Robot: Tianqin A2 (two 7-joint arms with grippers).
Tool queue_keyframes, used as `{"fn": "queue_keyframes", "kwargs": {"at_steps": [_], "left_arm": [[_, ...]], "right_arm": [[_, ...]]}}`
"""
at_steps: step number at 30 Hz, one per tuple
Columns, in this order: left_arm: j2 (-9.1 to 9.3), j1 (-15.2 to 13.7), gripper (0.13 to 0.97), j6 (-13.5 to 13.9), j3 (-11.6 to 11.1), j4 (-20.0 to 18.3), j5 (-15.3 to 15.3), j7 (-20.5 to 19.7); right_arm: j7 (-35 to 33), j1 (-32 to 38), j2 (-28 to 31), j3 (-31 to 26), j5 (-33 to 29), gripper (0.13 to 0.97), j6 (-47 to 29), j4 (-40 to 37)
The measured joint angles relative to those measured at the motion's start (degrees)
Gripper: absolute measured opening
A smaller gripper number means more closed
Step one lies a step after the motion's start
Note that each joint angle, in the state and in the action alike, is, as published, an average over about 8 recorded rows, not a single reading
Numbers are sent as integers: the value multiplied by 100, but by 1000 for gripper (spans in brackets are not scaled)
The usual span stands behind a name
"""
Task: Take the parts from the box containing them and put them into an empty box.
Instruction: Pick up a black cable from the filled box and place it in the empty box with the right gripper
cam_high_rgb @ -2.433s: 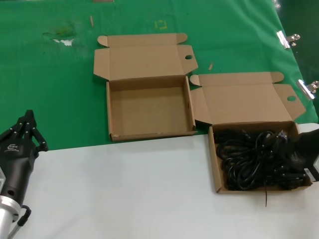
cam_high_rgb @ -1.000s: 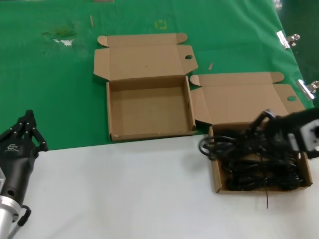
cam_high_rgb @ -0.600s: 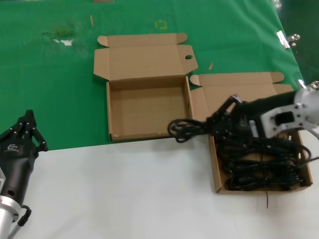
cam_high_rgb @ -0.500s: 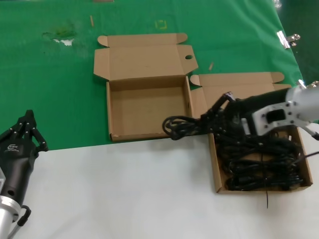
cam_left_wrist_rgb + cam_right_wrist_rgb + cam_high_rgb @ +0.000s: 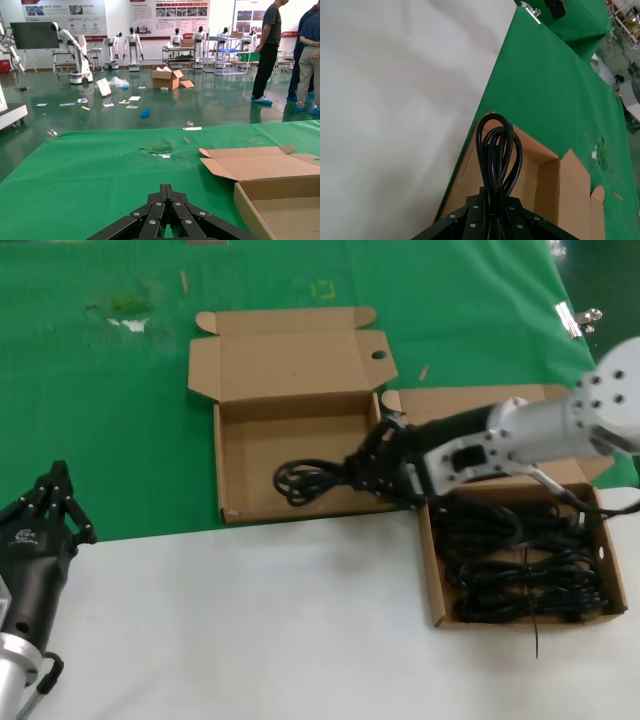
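One cord (image 5: pixel 305 480) is clamped in the right gripper (image 5: pixel 372 468) over the empty box (image 5: pixel 228 455), its loop above the middle of that box's near half. Other cords (image 5: pixel 520 570) fill the full box (image 5: pixel 432 575) beside it. Left gripper (image 5: pixel 50 502) is parked near-left, fingers together.

Right wrist: cord (image 5: pixel 496 150) gripped, looped over the box (image 5: pixel 465 175).

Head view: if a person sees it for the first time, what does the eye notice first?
Probably the right gripper, reaching across from the full box and shut on a black cord bundle whose looped end hangs over the empty box. Next, the tangle of black cords filling the box on the right. The left gripper waits at the near left.
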Motion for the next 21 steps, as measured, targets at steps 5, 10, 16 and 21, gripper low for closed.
{"fn": "queue_keyframes", "kwargs": {"at_steps": [5, 10, 16, 21], "left_arm": [[0, 0, 140, 0, 0, 0, 0, 0], [0, 0, 140, 0, 0, 0, 0, 0], [0, 0, 140, 0, 0, 0, 0, 0], [0, 0, 140, 0, 0, 0, 0, 0]], "right_arm": [[-436, 299, -466, -73, -16, 176, 185, -786], [-1016, 660, -966, -66, 24, 176, 409, -1798], [-1982, 1175, -1619, 102, 157, 176, 862, -3338], [-2865, 1566, -2084, 365, 341, 176, 1313, -4576]]}}
